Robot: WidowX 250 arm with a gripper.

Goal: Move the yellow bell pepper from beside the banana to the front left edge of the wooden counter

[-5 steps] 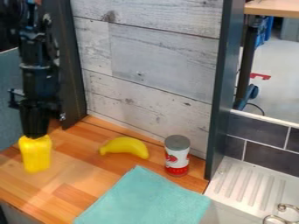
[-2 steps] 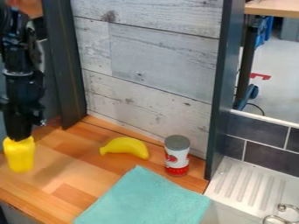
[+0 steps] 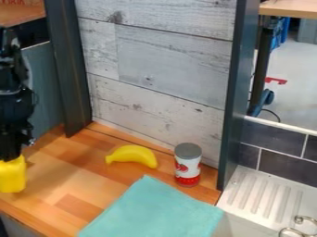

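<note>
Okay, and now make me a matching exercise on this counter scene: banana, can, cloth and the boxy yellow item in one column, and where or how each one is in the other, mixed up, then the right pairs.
Things
1. Banana
2. Can
3. Cloth
4. Boxy yellow item

Place, colour or state
A. Turquoise, spread out on the wooden counter
B. Held by the pincer
C. Curved, lying down near the wall panel
D. Standing upright, with a grey top

Right pairs: 1-C, 2-D, 3-A, 4-B
</note>
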